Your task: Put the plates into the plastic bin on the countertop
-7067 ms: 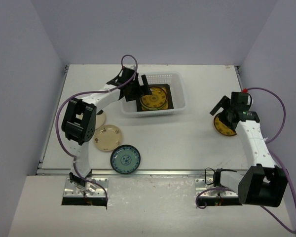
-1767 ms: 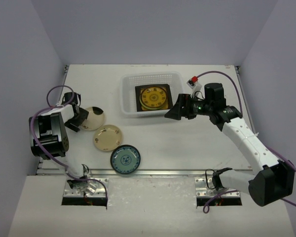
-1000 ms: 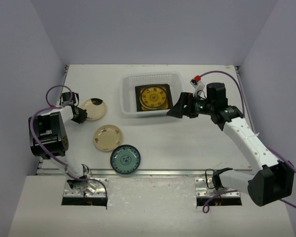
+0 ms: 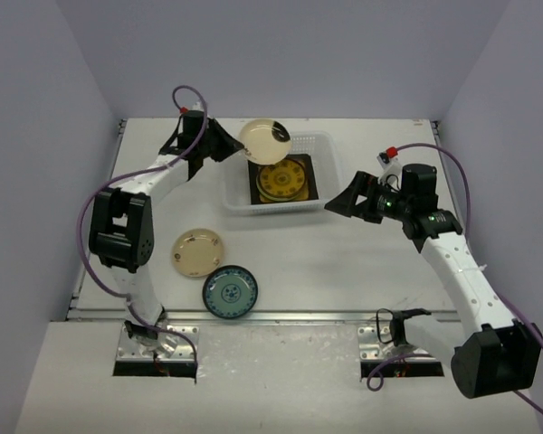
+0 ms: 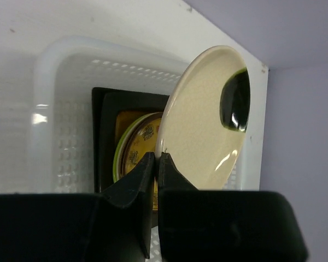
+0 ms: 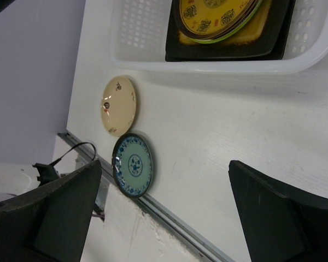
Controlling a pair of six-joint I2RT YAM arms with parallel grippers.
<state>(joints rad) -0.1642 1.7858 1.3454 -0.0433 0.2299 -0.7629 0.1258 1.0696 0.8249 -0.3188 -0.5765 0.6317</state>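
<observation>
My left gripper [image 4: 233,147] [image 5: 156,158] is shut on the rim of a cream plate [image 4: 264,140] [image 5: 202,125], holding it tilted on edge above the far left corner of the translucent white bin [image 4: 321,145] [image 5: 44,109] [image 6: 208,63]. In the bin, a brown-yellow patterned plate [image 4: 281,179] [image 5: 135,148] [image 6: 216,13] lies on a lime-green plate, on dark square plates [image 5: 106,109]. A second cream plate [image 4: 196,251] [image 6: 119,105] and a blue-white patterned plate [image 4: 230,292] [image 6: 133,164] lie on the countertop [image 4: 344,262] at the front left. My right gripper [image 4: 340,203] [image 6: 164,166] is open and empty, right of the bin.
A metal rail [image 4: 281,315] [image 6: 169,215] runs along the countertop's near edge, just below the blue-white plate. Grey walls close in the left, far and right sides. Cables hang by both arm bases.
</observation>
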